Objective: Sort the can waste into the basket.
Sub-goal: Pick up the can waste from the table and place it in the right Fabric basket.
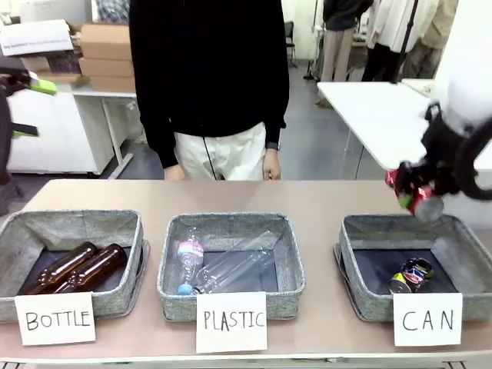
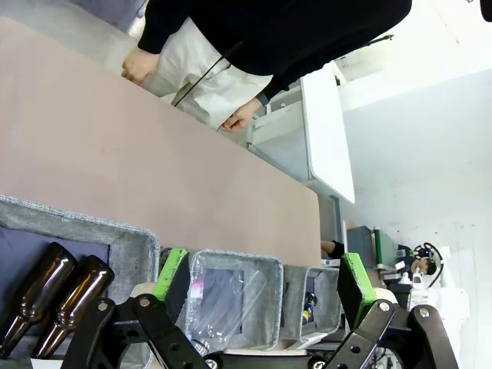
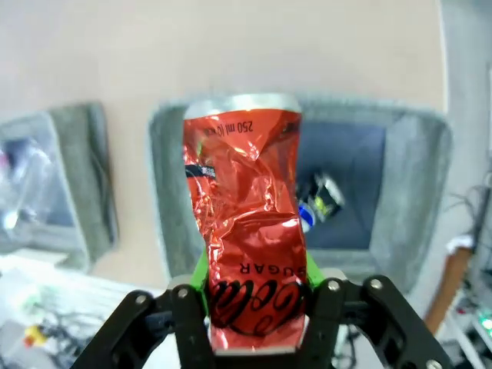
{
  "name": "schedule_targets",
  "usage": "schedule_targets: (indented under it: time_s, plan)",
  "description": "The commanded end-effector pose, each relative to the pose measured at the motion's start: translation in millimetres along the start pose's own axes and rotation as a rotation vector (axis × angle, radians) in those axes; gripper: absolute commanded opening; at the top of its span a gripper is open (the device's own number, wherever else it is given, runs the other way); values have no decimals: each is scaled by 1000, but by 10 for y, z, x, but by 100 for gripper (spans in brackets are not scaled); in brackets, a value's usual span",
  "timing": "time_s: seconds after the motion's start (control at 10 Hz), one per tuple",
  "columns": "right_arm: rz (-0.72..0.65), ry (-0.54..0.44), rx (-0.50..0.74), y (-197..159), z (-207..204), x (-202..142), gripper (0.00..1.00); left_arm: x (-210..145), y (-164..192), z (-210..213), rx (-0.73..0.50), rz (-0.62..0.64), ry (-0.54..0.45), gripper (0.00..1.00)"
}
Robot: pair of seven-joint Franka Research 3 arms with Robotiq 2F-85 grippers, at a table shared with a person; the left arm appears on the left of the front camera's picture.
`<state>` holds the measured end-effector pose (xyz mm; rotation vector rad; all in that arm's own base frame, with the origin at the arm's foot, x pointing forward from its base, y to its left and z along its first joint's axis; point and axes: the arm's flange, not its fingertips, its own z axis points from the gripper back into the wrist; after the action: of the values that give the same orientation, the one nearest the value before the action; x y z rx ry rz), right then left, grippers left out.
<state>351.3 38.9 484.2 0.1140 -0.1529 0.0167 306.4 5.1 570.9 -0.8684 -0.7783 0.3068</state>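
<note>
A crushed red can (image 1: pixel 410 194) (image 3: pixel 244 223) hangs in the air over the far rim of the grey basket (image 1: pixel 355 234) signed "CAN". My right gripper (image 1: pixel 424 192) (image 3: pixel 254 296) is shut on it. A dark can (image 1: pixel 413 274) (image 3: pixel 321 198) lies on that basket's dark floor (image 3: pixel 361 177). My left gripper (image 1: pixel 29 108) (image 2: pixel 263 278) stands open and holds nothing, raised at the far left, well above the table. Its wrist view looks down on all three baskets, the CAN basket (image 2: pixel 327 278) with the dark can (image 2: pixel 310 302) being the farthest.
Left of the CAN basket stand a grey bin signed "PLASTIC" (image 1: pixel 173 231) with clear bottles (image 1: pixel 223 270) and one signed "BOTTLE" (image 1: pixel 23 227) with two brown bottles (image 1: pixel 73 267). A person (image 1: pixel 207 84) stands at the table's far edge, hands (image 1: pixel 270 165) hanging. Bare tabletop (image 1: pixel 307 196) lies behind the bins.
</note>
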Motion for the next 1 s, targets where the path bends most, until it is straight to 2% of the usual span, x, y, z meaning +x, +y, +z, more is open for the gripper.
schedule_targets:
  time_s: [0.0,0.4,0.5,0.6,0.9]
  plan:
    - [15,20,24,-20,-141,-188,43,-33,30,16,2,-2,-2,100]
    - [69,31,-13,-1,-252,-435,43,-33,30,16,2,-2,-2,100]
    - [72,29,-2,8,-263,-470,63,-33,30,16,2,-2,-2,100]
    - [80,29,-10,18,-292,-493,100,-33,30,16,2,-2,-2,100]
    - [84,20,3,25,-312,-511,100,-33,30,16,2,-2,-2,100]
